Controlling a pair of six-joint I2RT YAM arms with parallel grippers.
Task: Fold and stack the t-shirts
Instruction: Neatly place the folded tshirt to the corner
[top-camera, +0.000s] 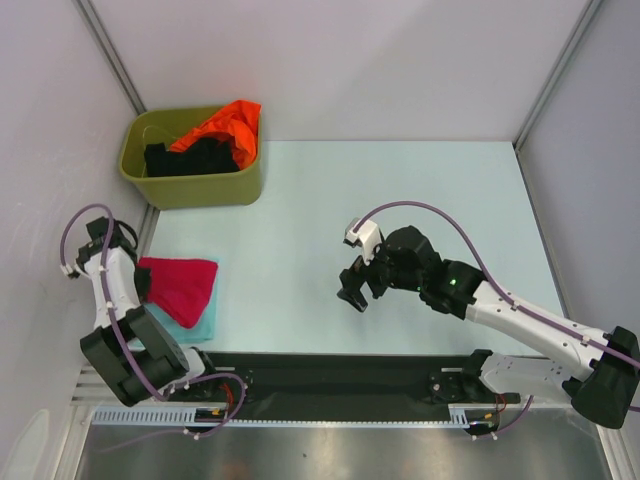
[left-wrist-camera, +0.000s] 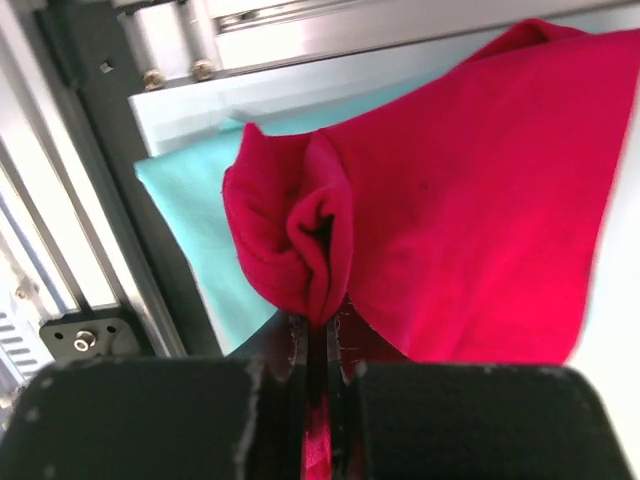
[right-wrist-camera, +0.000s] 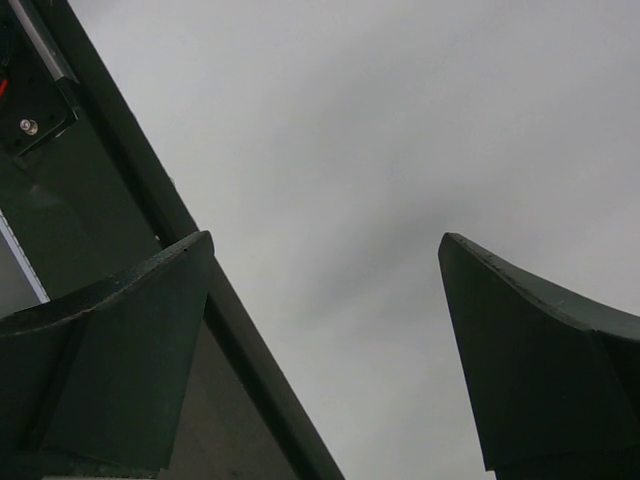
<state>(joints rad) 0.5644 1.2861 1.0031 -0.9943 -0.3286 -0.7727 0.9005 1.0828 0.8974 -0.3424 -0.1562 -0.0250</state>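
T-shirts (top-camera: 178, 290) pile at the overhead view's lower left: the red t-shirt (left-wrist-camera: 470, 200) lies on the folded teal t-shirt (left-wrist-camera: 195, 210), its edge bunched in the clamped left claw (left-wrist-camera: 320, 345), probably to straighten it. The right claw (top-camera: 355, 290) hangs mid-frame, spread and empty.

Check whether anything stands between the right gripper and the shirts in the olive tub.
Nothing visible does: only bare table lies between the right gripper and the olive tub holding the orange shirt and black shirt.
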